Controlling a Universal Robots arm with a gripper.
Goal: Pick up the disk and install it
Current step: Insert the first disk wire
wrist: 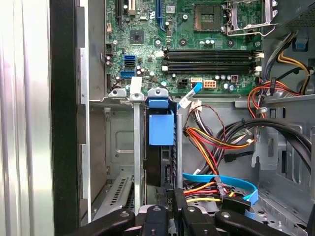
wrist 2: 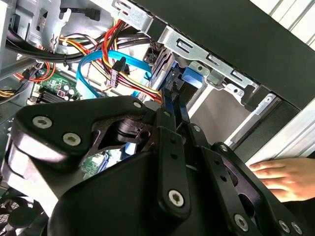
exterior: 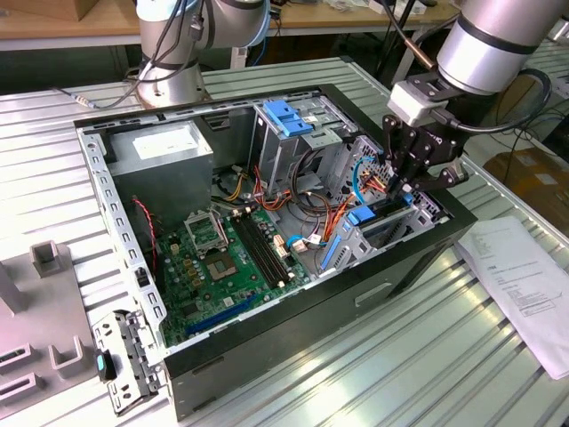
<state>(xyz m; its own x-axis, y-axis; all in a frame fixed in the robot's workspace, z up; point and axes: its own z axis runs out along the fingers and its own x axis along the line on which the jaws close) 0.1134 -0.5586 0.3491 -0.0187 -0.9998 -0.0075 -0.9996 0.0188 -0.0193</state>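
Note:
The disk (wrist: 161, 130) stands on edge in a slot of the grey drive bay (wrist: 120, 147) at the front corner of the open computer case (exterior: 267, 334). Its bright blue carrier shows in the exterior view as a blue piece (exterior: 363, 218) just under my fingers. My gripper (exterior: 396, 187) hangs over that bay, on the exterior view's right. In both wrist views the gripper (wrist: 173, 196) (wrist 2: 173, 101) has its narrow black fingers drawn together on the disk's upper edge (wrist 2: 192, 78). Most of the disk's body is hidden inside the slot.
Red, yellow and blue cables (wrist: 216, 147) crowd the space beside the bay. The green motherboard (exterior: 222, 258) and a drive cage with a blue handle (exterior: 286, 116) lie further in. A person's hand (wrist 2: 285, 177) rests outside the case wall. Paper (exterior: 524, 276) lies on the table.

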